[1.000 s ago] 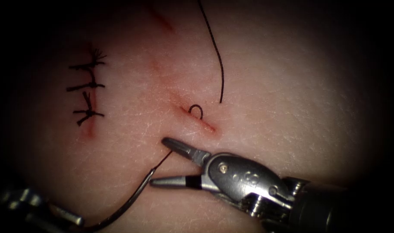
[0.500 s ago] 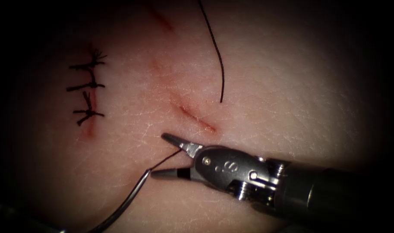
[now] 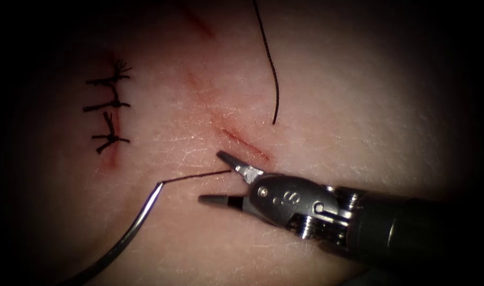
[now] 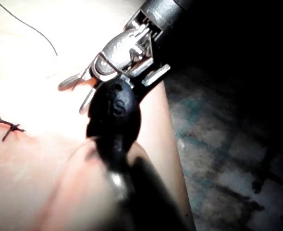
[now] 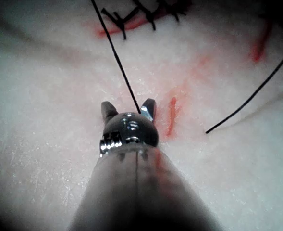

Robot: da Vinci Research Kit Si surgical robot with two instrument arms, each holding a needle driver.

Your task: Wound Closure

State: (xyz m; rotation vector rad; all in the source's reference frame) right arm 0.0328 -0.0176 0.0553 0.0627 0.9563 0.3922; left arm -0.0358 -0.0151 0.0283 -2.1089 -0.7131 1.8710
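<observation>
Endoscope view: your right end effector (image 3: 220,177) comes in from the right with its jaws spread apart, clamped on nothing. The thread (image 3: 196,175) runs across the gap between the jaws, touching the upper one near its hinge, and leads away from the tips to the tail of the needle (image 3: 135,226). The needle lies out of the tissue (image 3: 358,106), below and beyond the jaw tips, on the left side of the cut (image 3: 244,143). The open cut sits just above the upper jaw, with red fluid along it. The trailing length of the thread runs down into the tissue above the end effector, right of the cut. Well beyond the tips, the stitches (image 3: 108,108) already close another cut. So one cut is closed, and this one shows no knot yet.

Left wrist view: your left end effector (image 4: 113,98) appears as a dark rounded head, and you cannot tell how its jaws stand. Just past it is the right end effector (image 4: 76,94), jaws apart.

Right wrist view: both jaw tips of the right end effector (image 5: 128,109) stand apart with the thread (image 5: 116,57) passing between them; the cut (image 5: 170,117) lies just beside one jaw.
</observation>
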